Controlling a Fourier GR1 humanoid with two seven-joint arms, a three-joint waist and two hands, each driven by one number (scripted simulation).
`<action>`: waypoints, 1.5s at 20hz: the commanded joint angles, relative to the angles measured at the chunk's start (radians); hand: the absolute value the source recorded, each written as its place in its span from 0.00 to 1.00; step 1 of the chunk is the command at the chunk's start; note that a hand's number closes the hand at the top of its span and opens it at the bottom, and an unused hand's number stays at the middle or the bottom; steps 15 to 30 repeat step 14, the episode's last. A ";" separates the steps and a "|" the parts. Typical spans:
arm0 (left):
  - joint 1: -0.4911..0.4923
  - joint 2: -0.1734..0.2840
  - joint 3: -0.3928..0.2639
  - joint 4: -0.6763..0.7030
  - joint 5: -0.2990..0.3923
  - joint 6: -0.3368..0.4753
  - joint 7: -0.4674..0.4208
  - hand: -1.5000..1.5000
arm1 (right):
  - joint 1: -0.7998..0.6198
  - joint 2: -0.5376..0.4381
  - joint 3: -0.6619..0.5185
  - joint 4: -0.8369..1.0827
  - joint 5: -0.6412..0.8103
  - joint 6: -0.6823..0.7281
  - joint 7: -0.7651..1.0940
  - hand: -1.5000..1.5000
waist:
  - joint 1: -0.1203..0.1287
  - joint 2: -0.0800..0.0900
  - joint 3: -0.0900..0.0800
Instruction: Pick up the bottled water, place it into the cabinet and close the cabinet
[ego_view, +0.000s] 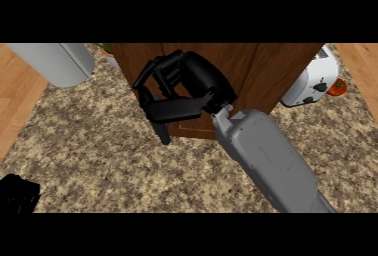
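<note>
- Where the speckled brown-and-beige stone tabletop (111, 165) fills the view, a dark wooden cabinet (273, 70) with vertical grain stands at the top centre.
- Right hand (181, 97): black, on a smooth grey forearm (269, 160), set against the cabinet's front panel; fingers curled, thumb pointing left across the cabinet's front. The cabinet's handle, a dark grey bar, runs through its curl.
- Bottled water: no bottle can be made out; whether it lies behind the hand cannot be told.
- Left hand (18, 192): only a black part shows at the lower left edge; its finger state cannot be told.
- Surroundings: a rounded grey metal cylinder (59, 62) at upper left; a white toaster (314, 80) just beside the cabinet's right side, with a small orange-red item (337, 88) at its far side.
</note>
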 joint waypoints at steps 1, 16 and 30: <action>0.001 -0.006 -0.015 -0.018 -0.027 0.012 0.009 1.00 | -0.072 -0.086 -0.134 0.224 0.006 0.041 -0.071 1.00 | 0.008 0.040 0.003; -0.046 0.005 0.015 -0.024 -0.005 0.008 0.036 1.00 | -0.068 -0.138 -0.156 0.292 -0.009 0.125 -0.169 1.00 | 0.002 0.048 0.003; -0.046 0.005 0.015 -0.024 -0.005 0.008 0.036 1.00 | -0.068 -0.138 -0.156 0.292 -0.009 0.125 -0.169 1.00 | 0.002 0.048 0.003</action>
